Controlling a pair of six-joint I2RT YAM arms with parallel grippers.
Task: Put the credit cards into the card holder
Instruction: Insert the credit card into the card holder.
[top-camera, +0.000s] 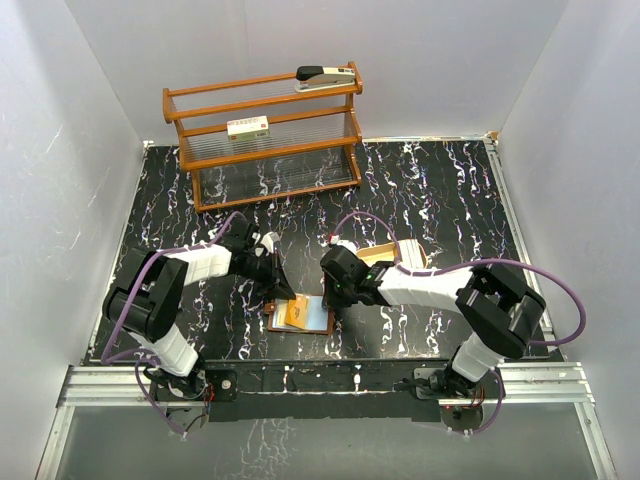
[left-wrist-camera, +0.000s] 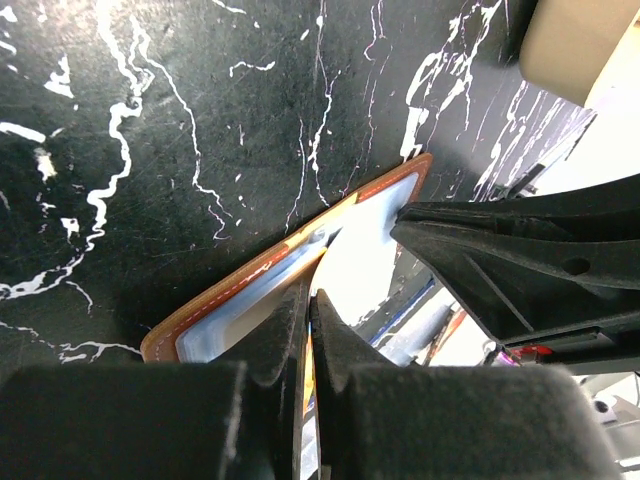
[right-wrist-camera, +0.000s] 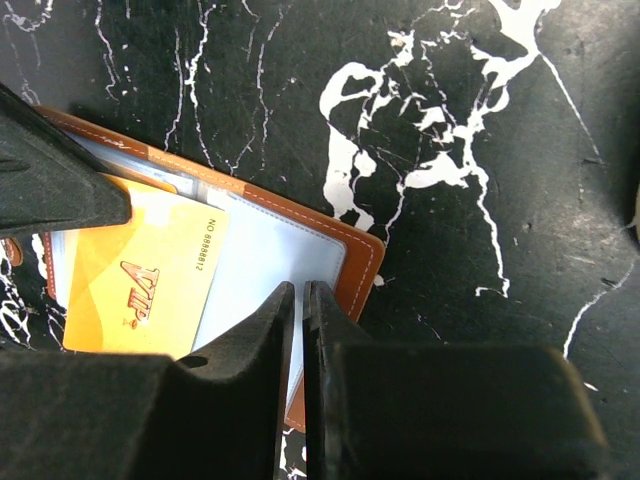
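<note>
Spread open toward 6 o'clock on the black marbled bench (top-camera: 440, 190), the brown card holder (top-camera: 315, 318) lies with its long axis running 9 to 3 o'clock in the top view. The left tool (top-camera: 279, 288) stands at its 10 o'clock corner, jaws closed tight. The right tool (top-camera: 335, 296), at 2 o'clock, shows only a slit; whether it pinches anything cannot be told. Only the right wrist view makes legible the yellow VIP card (right-wrist-camera: 140, 290) on the leaf nearer the left tool; overhead it is an orange smudge. The left wrist view catches just the holder's stitched edge and clear pockets. The right arm hides part of a tan tray (top-camera: 410, 252).
</note>
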